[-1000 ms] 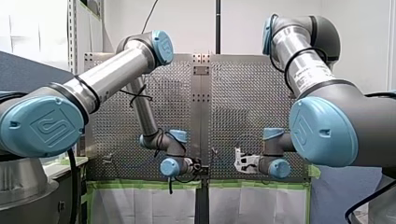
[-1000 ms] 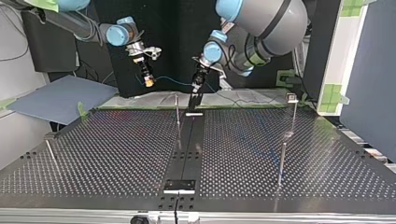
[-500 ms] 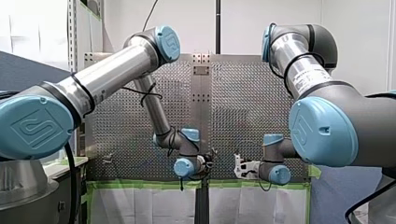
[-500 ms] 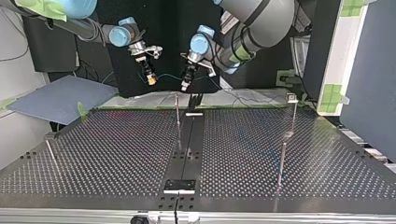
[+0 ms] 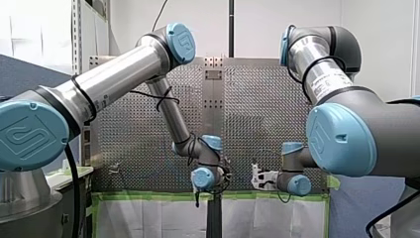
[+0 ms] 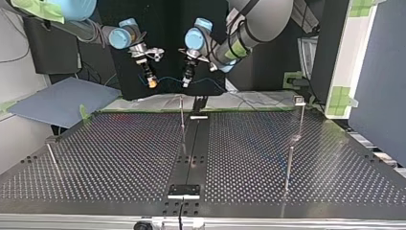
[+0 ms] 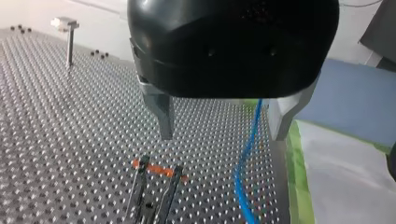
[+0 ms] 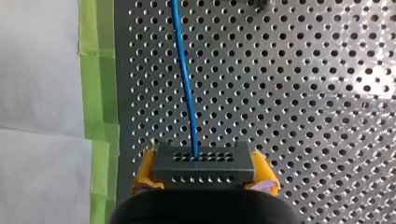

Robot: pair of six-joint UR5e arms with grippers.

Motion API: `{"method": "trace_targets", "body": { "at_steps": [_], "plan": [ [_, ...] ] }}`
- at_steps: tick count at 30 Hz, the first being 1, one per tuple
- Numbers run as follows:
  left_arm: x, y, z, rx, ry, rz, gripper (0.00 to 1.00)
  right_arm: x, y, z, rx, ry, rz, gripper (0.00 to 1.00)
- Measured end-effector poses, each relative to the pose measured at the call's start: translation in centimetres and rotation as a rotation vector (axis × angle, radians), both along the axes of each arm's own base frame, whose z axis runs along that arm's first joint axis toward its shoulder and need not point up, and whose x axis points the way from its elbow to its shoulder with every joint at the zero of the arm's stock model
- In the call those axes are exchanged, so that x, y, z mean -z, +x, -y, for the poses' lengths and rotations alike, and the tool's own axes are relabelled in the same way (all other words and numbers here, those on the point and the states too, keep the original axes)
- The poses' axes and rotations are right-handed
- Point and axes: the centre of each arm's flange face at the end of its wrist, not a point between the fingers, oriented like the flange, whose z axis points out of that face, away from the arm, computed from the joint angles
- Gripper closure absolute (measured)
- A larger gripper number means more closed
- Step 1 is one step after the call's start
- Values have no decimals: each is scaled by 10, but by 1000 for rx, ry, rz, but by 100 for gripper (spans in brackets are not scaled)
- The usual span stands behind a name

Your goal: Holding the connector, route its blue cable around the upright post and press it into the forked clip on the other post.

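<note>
Visibly, right gripper (image 8: 204,170) pinches connector (image 8: 204,162); left gripper (image 7: 222,133) gapes around blue cable (image 7: 247,154) near clip (image 7: 156,191).

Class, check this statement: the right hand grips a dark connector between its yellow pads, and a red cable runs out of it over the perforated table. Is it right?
No. The cable is blue, not red, as the right wrist view shows. The rest stands: my right hand grips the dark connector between its yellow pads, over the perforated table.
</note>
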Motion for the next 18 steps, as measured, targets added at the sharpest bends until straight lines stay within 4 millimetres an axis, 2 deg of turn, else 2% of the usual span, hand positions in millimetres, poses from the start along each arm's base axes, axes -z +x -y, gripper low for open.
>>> {"method": "trace_targets", "body": {
  "at_steps": [18],
  "plan": [
    [-2, 30, -36, -190, 54, 42, 1, 0, -5, 3, 9, 0, -5, 100]
  ]
}}
